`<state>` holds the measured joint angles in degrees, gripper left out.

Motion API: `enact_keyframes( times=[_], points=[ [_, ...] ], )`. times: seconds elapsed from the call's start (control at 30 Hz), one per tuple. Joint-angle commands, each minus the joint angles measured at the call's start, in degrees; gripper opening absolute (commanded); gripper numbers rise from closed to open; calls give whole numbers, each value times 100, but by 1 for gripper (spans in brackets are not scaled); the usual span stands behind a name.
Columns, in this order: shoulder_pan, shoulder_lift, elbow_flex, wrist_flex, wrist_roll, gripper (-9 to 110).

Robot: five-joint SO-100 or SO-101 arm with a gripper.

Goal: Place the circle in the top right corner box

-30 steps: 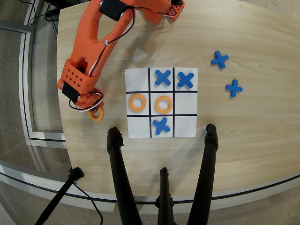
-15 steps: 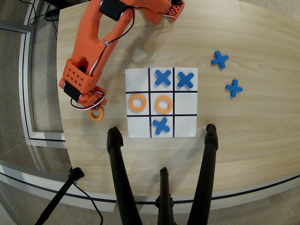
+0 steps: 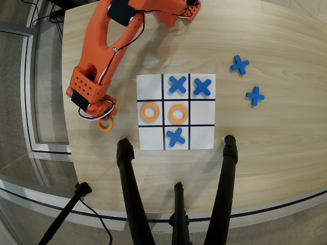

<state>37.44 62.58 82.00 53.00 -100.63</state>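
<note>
While the orange arm (image 3: 102,51) reaches over the wooden worktop (image 3: 265,148), its gripper (image 3: 103,116) is just above the circle (image 3: 105,124), which lies at nine o'clock of the grid sheet (image 3: 150,138). Whether the gripper is open or closed, I cannot tell. The top right corner box (image 3: 202,87) carries a blue cross (image 3: 202,87).

No readable text, label, brand or number appears anywhere on the table, grid sheet, pieces or arm.
</note>
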Motion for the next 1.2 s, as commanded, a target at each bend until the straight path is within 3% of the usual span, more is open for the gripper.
enact_keyframes(
  times=[0.0,0.5,0.93,1.17],
  points=[
    [18,-18,-88,18,-35,16],
    [220,-79,325,193,-141,16],
    [457,0,237,1802,-466,15],
    [501,0,246,1854,-501,15]
  ],
)
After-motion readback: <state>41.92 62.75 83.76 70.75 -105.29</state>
